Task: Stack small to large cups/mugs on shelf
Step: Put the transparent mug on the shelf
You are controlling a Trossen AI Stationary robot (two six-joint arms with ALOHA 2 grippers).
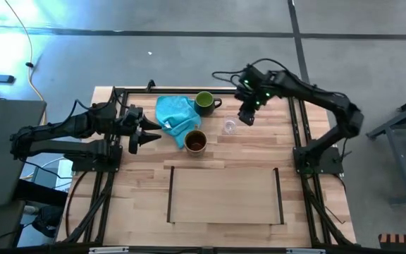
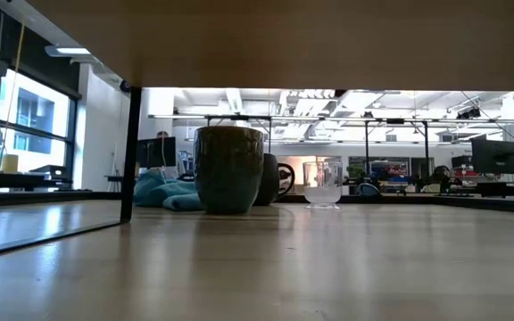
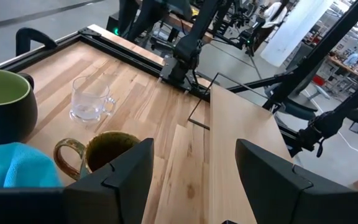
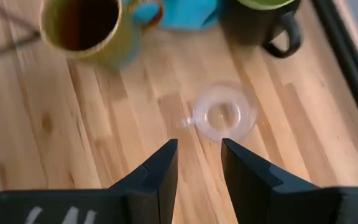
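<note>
Hovering above the glass cup [image 4: 222, 116]: right gripper [image 4: 199, 163], jaws parted, empty. Cup stands on the table [image 1: 259, 152] behind the shelf [image 1: 224, 194], near the green mug [image 1: 204, 103], brown mug [image 1: 196, 142] and turquoise cloth [image 1: 175, 116]. Left gripper [image 1: 149, 135]: waiting beside the cloth, jaws released. Risk, as judged: thin clear glass offers a slippery hold; an off-centre descent could tip it or catch its small handle.

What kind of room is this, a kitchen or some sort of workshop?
Most likely a robotics lab or open workshop, not a kitchen. Two dark robot arms, the left gripper and right gripper, work at a framed wooden table, and the low view shows rows of desks with monitors behind it.
</note>
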